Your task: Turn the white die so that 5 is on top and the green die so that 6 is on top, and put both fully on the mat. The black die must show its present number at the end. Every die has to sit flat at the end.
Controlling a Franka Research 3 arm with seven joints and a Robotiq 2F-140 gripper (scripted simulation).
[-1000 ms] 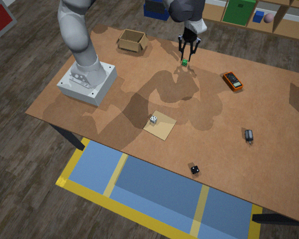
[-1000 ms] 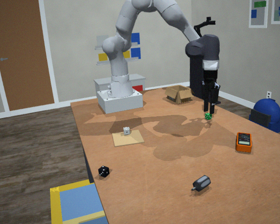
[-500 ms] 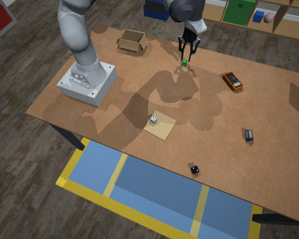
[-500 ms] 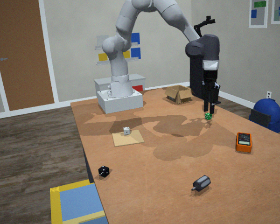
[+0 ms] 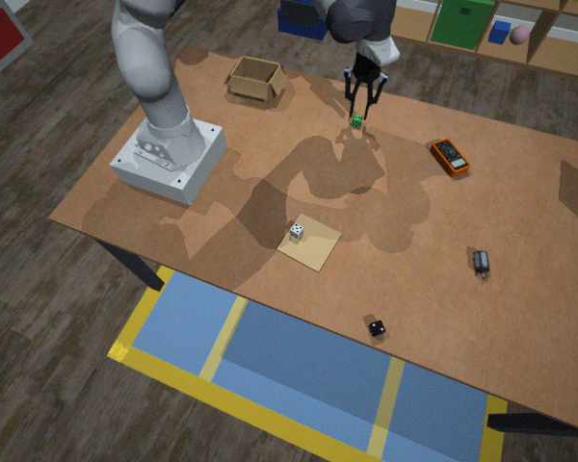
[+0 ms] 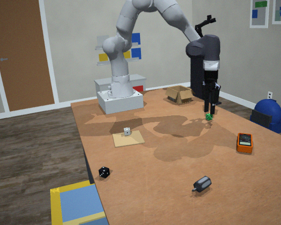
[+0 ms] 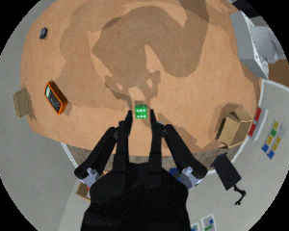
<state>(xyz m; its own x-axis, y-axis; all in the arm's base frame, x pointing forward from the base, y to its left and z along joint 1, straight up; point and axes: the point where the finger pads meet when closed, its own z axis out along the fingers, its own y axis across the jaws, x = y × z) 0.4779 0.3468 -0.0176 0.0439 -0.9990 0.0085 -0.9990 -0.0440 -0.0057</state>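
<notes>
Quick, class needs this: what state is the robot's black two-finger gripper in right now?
Black two-finger gripper: partly open, holding nothing, fingertips close to the small green die.

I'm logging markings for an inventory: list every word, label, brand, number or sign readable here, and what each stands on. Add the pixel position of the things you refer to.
No words, brands or numerals are readable; only pips:
"5" in pips: top of the white die (image 5: 296, 230) (image 6: 127, 131).
"6" in pips: the green die (image 5: 356, 120) (image 6: 209, 116) (image 7: 141, 112), wrist view.
Black die (image 5: 377, 328) (image 6: 104, 172): pips too small to count surely.
Orange multimeter (image 5: 449, 157) (image 6: 244, 142) (image 7: 55, 97): markings too blurred.
</notes>
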